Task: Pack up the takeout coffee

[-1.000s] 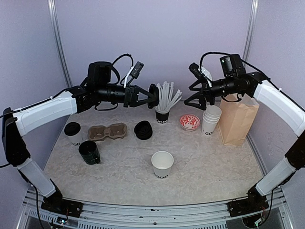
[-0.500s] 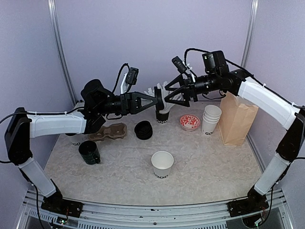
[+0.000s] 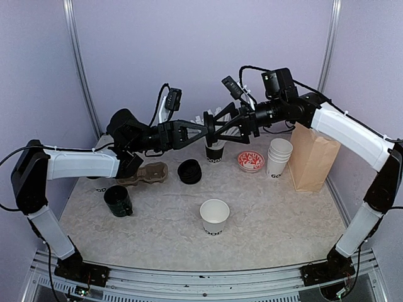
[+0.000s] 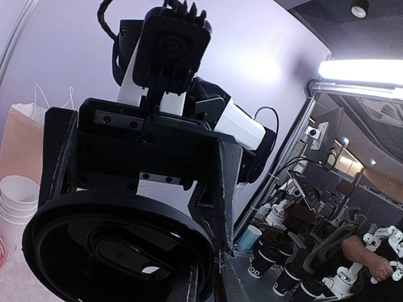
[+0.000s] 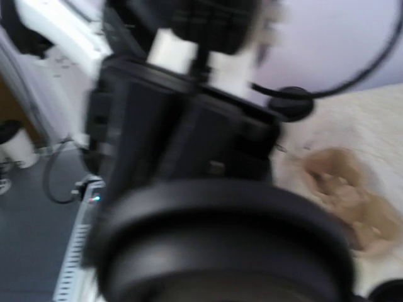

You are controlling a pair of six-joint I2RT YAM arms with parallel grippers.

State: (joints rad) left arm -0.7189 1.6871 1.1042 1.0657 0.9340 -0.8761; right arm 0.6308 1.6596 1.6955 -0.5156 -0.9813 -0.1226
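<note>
Black lid [image 5: 220, 242], blurred (cut off below)

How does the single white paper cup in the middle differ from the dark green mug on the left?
The white paper cup is pale and matt; the dark green mug is glossy. The cup bears black lettering near its base; the mug shows none. Both stand upright and open, without lids.

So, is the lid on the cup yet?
No, the cup stands open-topped, while the left gripper holds the lid up in the air.
</note>
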